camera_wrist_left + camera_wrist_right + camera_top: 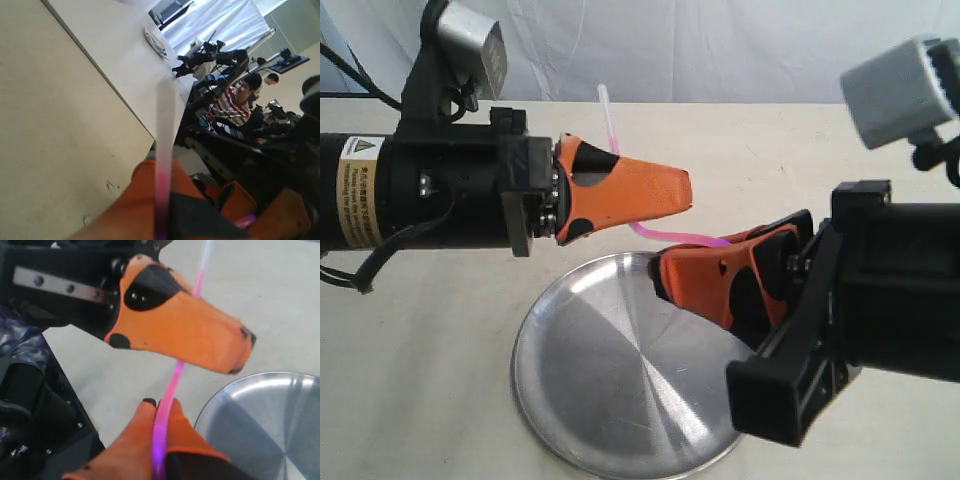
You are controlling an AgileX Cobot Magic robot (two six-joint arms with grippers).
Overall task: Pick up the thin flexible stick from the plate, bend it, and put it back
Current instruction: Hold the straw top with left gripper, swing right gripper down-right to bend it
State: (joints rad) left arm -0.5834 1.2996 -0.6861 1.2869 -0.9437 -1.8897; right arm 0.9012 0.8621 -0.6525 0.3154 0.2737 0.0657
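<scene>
Our left gripper [678, 196] and right gripper [667, 268] both clamp the thin pink plastic stick [665, 236]; overbending could kink it.

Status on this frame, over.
Left gripper, right gripper both shut on the thin flexible stick. Stick bent between them, above the plate. No obstruction seen.

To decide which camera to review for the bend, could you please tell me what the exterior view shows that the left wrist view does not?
Only the exterior view shows the plate below the hands, and the stick curving from the left hand down to the right hand. Only the left wrist view shows the room beyond the table, with a person in a striped shirt. Both show the stick gripped in the orange left hand, its pale end sticking out beyond it.
</scene>
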